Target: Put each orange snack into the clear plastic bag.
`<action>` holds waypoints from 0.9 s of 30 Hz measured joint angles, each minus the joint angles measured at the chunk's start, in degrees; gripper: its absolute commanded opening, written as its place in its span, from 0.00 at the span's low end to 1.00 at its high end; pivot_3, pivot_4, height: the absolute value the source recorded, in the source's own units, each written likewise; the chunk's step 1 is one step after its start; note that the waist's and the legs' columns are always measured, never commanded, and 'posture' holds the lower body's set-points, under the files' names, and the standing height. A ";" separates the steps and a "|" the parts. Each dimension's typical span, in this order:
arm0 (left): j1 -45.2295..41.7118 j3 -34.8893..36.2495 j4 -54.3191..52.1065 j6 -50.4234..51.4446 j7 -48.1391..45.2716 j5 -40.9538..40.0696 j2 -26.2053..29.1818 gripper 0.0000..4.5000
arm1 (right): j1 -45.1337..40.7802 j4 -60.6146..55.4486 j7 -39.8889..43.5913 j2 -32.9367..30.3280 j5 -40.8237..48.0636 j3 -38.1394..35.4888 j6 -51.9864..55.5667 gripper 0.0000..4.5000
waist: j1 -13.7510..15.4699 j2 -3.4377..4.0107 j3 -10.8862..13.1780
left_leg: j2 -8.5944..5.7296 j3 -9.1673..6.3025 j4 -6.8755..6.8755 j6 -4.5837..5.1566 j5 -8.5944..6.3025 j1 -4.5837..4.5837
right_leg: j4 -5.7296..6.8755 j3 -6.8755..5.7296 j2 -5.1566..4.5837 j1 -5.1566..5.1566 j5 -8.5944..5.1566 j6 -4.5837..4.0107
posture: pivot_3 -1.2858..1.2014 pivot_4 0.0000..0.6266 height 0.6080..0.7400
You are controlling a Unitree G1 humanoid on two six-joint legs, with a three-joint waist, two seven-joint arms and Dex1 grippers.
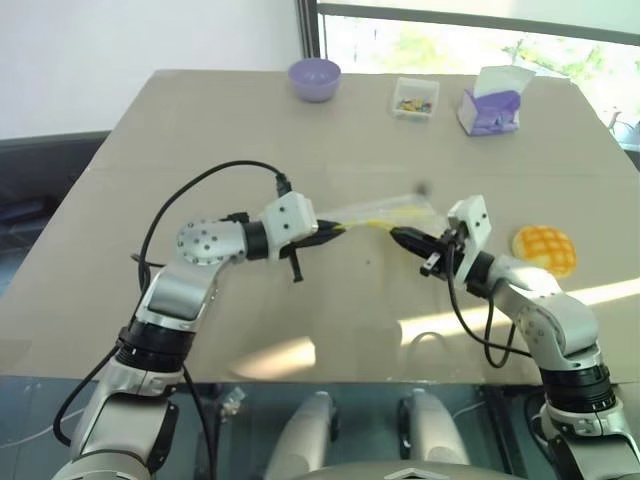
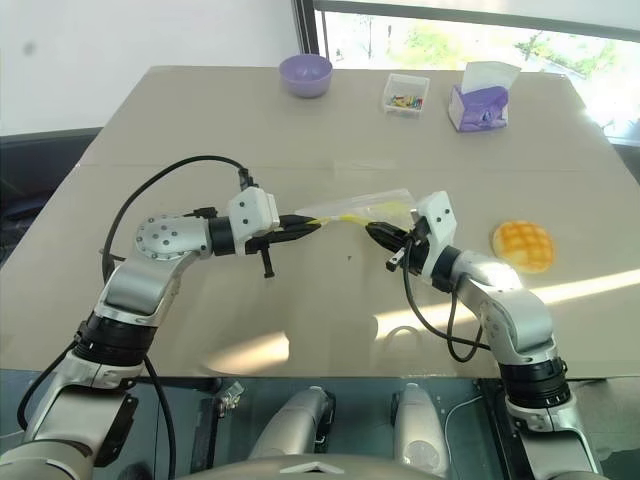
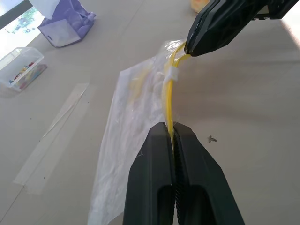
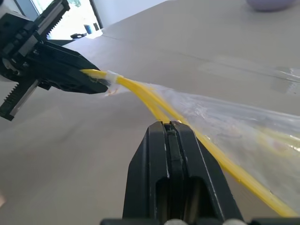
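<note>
I have both sets of jaws clenched on the yellow seal strip [image 3: 168, 101] of the clear plastic bag [image 1: 390, 212]: the left gripper [image 1: 335, 230] pinches it near one end, the right gripper [image 1: 398, 236] partway along, so the strip runs almost straight between them, raised off the worktop [image 1: 200, 130], with the bag's body trailing away toward the far side. The mouth looks barely parted, if at all. The orange snack [image 1: 545, 248] lies flat on the worktop to the right of the right gripper, just beside that forearm and well apart from the left one, so I judge the right arm the nearer for fetching it once the bag is opened.
</note>
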 measured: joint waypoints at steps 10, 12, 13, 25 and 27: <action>0.19 -0.01 -0.91 -0.22 -0.80 -0.21 0.04 0.00 | -2.63 3.46 -4.21 7.35 2.60 -3.62 0.50 0.01 | -0.06 0.01 0.01 | 0.05 0.00 -0.01 -0.01 0.00 0.01 | 0.00 0.02 0.05 -0.01 0.01 -0.02 | 0.52 0.24 1.00; 0.19 -0.01 -1.04 -0.23 -1.05 -0.24 0.04 0.00 | -2.74 3.88 -4.82 8.46 2.94 -3.72 0.58 0.01 | -0.05 0.02 0.01 | 0.05 0.01 -0.01 -0.01 0.00 0.01 | 0.00 0.03 0.06 -0.01 0.02 -0.03 | 0.52 0.24 1.00; 0.20 -0.01 -1.04 -0.23 -1.08 -0.25 0.04 0.00 | -2.78 4.14 -5.13 9.11 3.13 -3.86 0.62 0.01 | -0.05 0.02 0.01 | 0.05 0.01 -0.01 -0.01 0.00 0.01 | 0.00 0.03 0.06 -0.01 0.02 -0.03 | 0.52 0.24 1.00; 0.28 -0.02 -1.66 0.01 -1.21 -0.65 -0.11 0.00 | -4.53 8.03 -10.18 16.82 3.34 -4.40 0.69 0.01 | -0.15 0.04 0.01 | 0.09 0.05 -0.02 -0.02 0.01 0.05 | 0.01 0.10 0.17 -0.03 0.05 -0.09 | 0.52 0.24 1.00; 0.47 -0.02 -2.13 0.26 -1.21 -1.20 -0.24 0.00 | -5.13 9.41 -11.23 17.80 2.98 -4.39 0.31 0.01 | -0.15 0.05 0.02 | 0.11 0.06 -0.02 -0.02 0.01 0.05 | 0.01 0.12 0.17 -0.04 0.06 -0.10 | 0.52 0.24 1.00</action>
